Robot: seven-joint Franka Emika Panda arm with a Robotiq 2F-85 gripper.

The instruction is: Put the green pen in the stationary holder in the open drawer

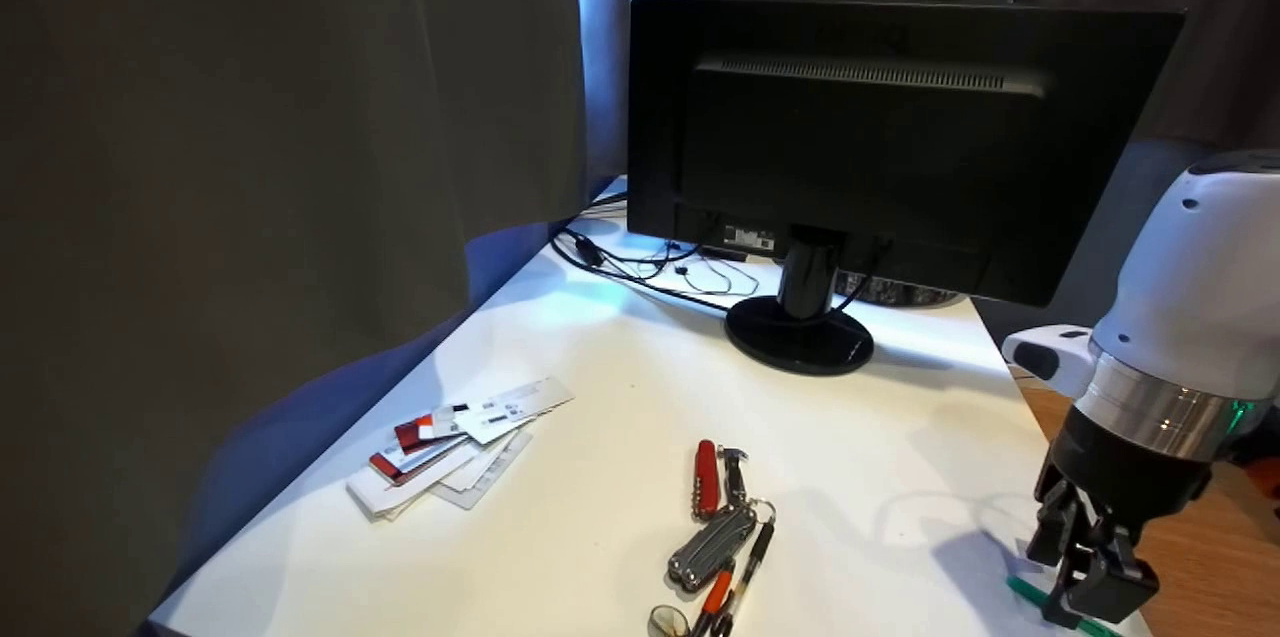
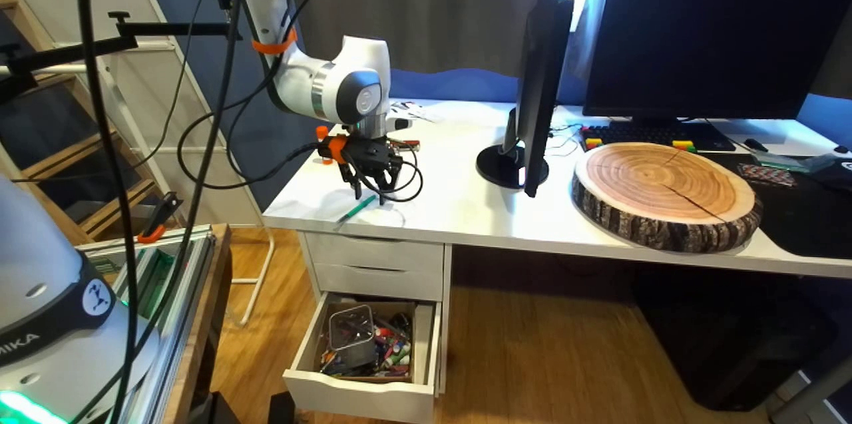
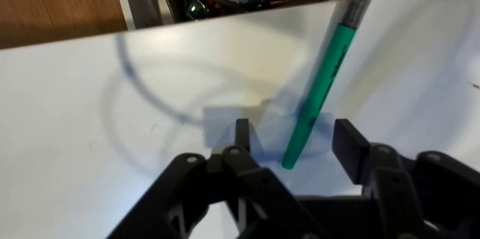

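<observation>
Wrist view: gripper point(image 3: 292, 137) has its two fingers spread, gap well wider than the barrel, nothing held. The green pen point(image 3: 319, 94) runs through that gap on a slant, green end between the fingertips, white surface showing either side, no contact seen. How high the tips sit over the white desk point(image 3: 56, 92) is hard to judge from these angles.

Places, all taken from the open drawer point(image 2: 361, 399): pen lies on the desk above it, near the edge on the drawer's side, clear end toward that edge. Inside the drawer: the stationery holder point(image 2: 393, 309), read here as the pen-filled box, plus a see-through bin point(image 2: 359, 352). A multitool point(image 1: 712, 549) is on the desk, farther back from the drawer than the pen; the black monitor point(image 2: 542, 88) stands off to the drawer's right in an exterior view.

Step in hand, by my read: lining up the grasp; pick not made yet, placing not begun. Next move should call for going down any height left, then closing squarely on the barrel; pen sits aslant to the fingers, so a small wrist turn could help, else it may swivel as the pads meet. After that, lift, carry out past the edge and down over the drawer, release into the holder.
</observation>
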